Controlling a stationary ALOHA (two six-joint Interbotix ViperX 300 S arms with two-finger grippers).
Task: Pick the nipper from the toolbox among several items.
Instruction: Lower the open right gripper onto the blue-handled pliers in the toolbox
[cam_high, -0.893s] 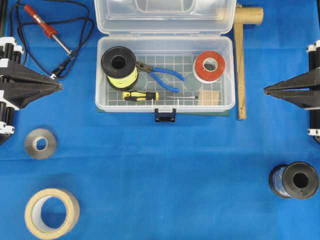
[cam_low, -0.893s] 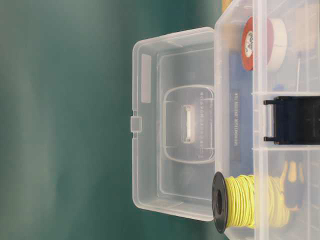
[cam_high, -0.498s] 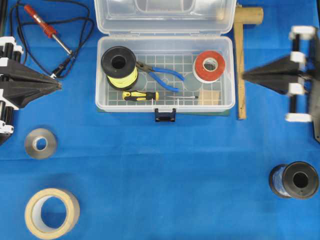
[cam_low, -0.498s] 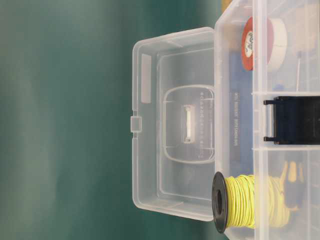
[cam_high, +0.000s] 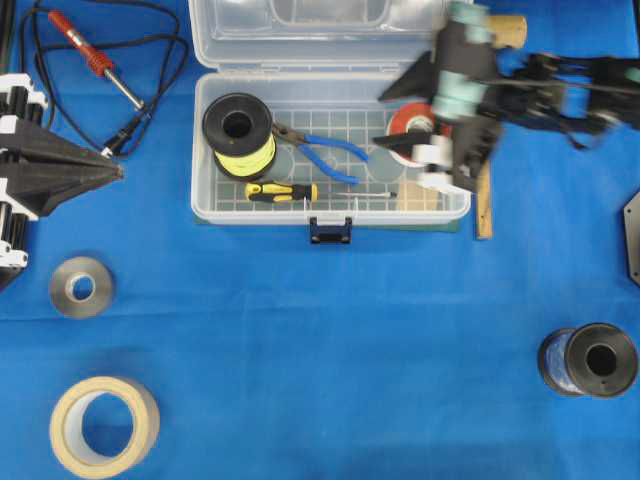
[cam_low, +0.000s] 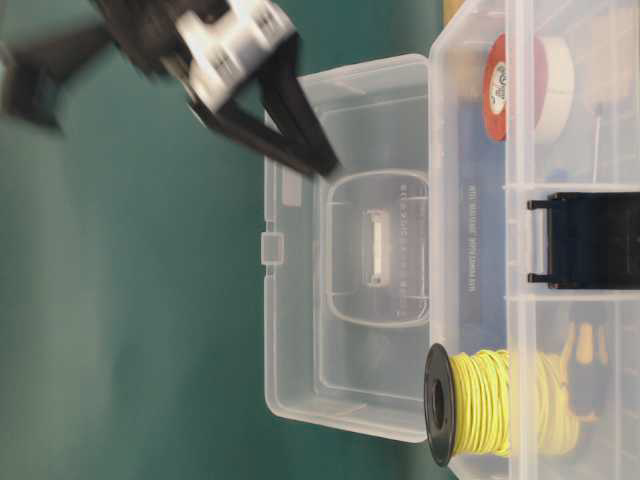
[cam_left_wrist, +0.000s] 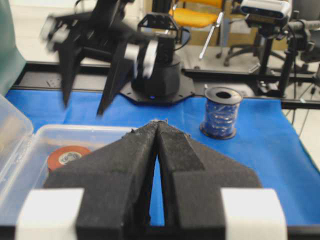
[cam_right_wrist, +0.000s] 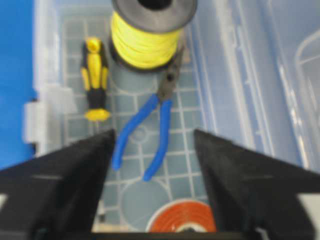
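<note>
The nipper (cam_high: 320, 150), with blue handles and dark jaws, lies flat on the floor of the open clear toolbox (cam_high: 330, 212), between the yellow wire spool (cam_high: 238, 135) and a red tape roll (cam_high: 418, 130). My right gripper (cam_high: 385, 118) is open and empty, above the toolbox's right half over the red roll, pointing left at the nipper. In the right wrist view the nipper (cam_right_wrist: 150, 125) lies ahead between the open fingers (cam_right_wrist: 154, 132), apart from them. My left gripper (cam_high: 118, 172) is shut and empty at the left edge, away from the toolbox (cam_left_wrist: 20, 140).
A yellow-and-black screwdriver (cam_high: 282, 192) lies in the toolbox near the front wall. A red soldering iron (cam_high: 95, 60) with cord is at back left. A wooden mallet (cam_high: 483, 170) lies right of the box. Tape rolls (cam_high: 81, 287) (cam_high: 104, 425) and a blue wire spool (cam_high: 590, 360) are in front.
My right arm has swung left from the table's right edge to above the toolbox, and its jaws have opened. The left arm and the objects have not moved.
</note>
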